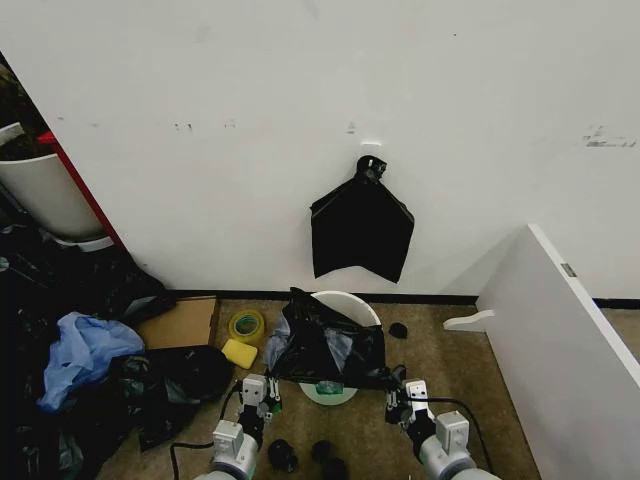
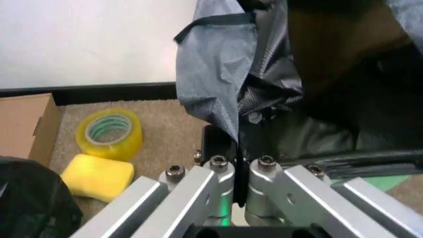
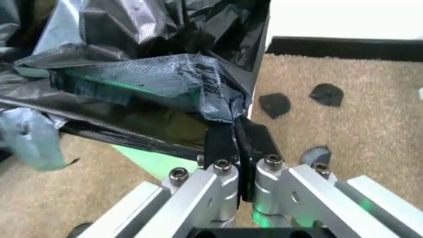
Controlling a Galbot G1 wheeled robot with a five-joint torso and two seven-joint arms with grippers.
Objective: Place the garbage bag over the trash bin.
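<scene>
Beside tape roll [image 1: 246, 325] and sponge [image 1: 239, 353], both grippers [image 1: 257, 392] [image 1: 404, 397] pinching garbage bag [image 1: 325, 345] over trash bin [image 1: 350, 303]

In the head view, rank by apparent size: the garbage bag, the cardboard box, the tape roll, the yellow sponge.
1. garbage bag, held at both sides by the left gripper and right gripper
2. cardboard box
3. tape roll and yellow sponge: too alike to rank.

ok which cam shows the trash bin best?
Head view: the trash bin shows its white rim and base behind the garbage bag, which the left tool and right tool pinch. In both wrist views, bag plastic covers it.
</scene>
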